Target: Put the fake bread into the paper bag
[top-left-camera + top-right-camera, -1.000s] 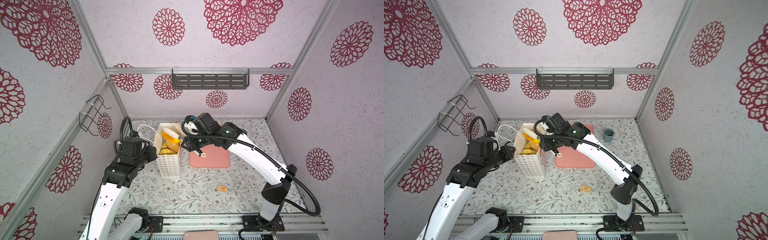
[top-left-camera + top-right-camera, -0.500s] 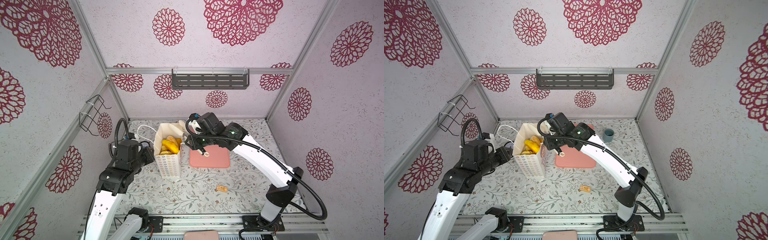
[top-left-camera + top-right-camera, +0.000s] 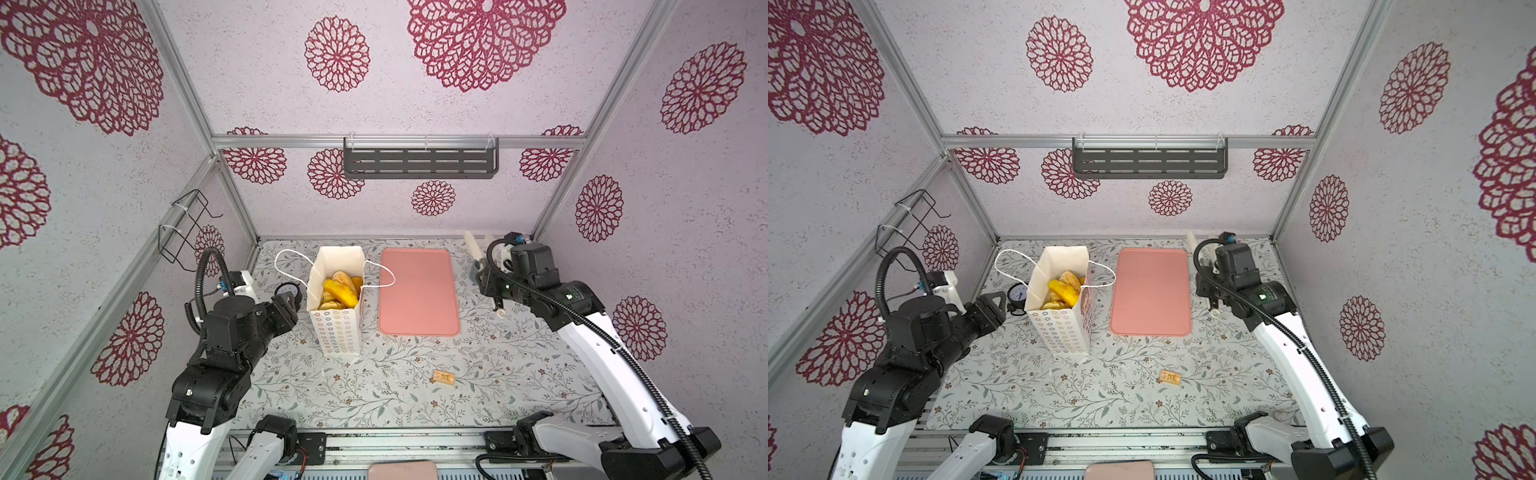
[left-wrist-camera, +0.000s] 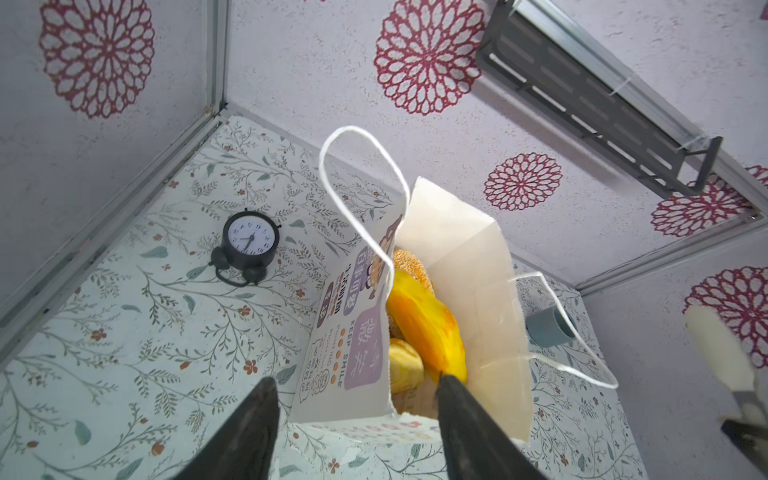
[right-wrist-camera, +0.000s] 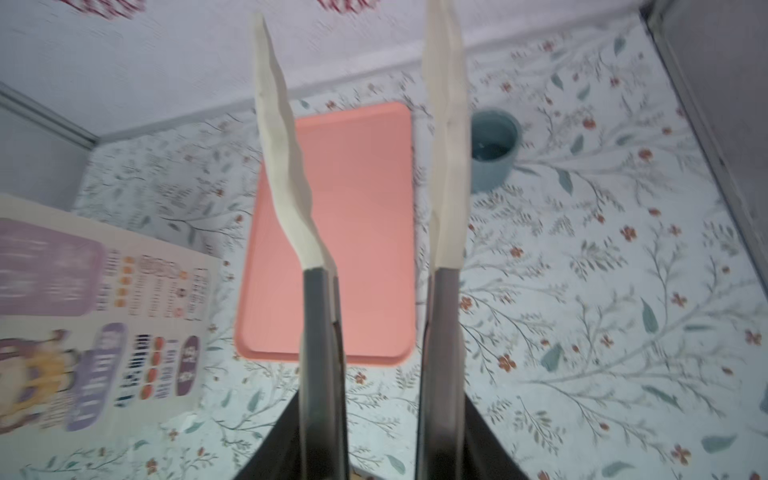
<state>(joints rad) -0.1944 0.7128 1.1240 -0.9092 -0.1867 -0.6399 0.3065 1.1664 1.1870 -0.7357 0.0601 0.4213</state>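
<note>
Left gripper, lower centre, wide open just beside paper bag; a finger snagging the rim could tip it, spilling fake bread. Right gripper clamps empty tongs.

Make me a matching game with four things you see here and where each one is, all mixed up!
1 fake bread
2 alarm clock
3 tongs
4 pink tray

A in the right gripper
B inside the paper bag
C flat on the table, nothing on it
D on the table left of the paper bag

Pairs: 1-B, 2-D, 3-A, 4-C
</note>
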